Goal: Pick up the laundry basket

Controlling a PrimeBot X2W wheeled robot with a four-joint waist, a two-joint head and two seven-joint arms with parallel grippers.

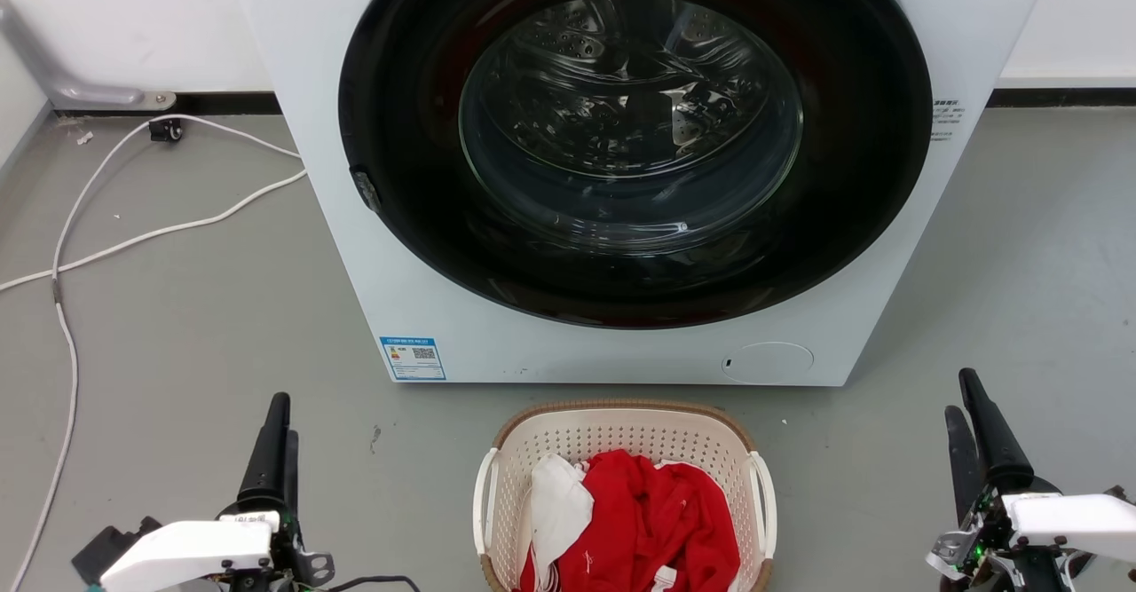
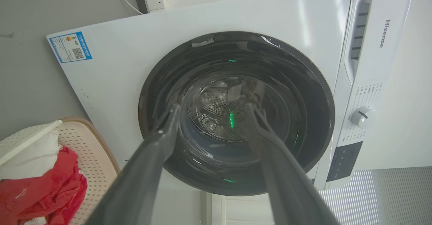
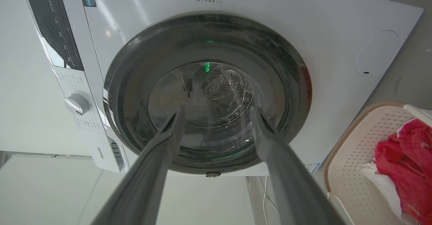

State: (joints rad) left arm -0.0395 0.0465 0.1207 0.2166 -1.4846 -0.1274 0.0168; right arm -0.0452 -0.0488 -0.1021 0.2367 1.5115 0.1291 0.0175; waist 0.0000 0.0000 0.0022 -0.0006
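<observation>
Fingers of the left gripper (image 1: 282,414) and the right gripper (image 1: 960,397) are spread apart and grasp nothing. One laundry basket (image 1: 621,437), of cream perforated plastic with a brown woven rim, sits between them on the smooth grey floor (image 1: 195,326), before one white washing machine (image 1: 373,290). Red and white clothes (image 1: 657,521) lie inside it.

bare floor (image 1: 887,485) flanks the laundry basket (image 1: 621,432); the washing machine (image 1: 621,343) stands just behind it.
</observation>
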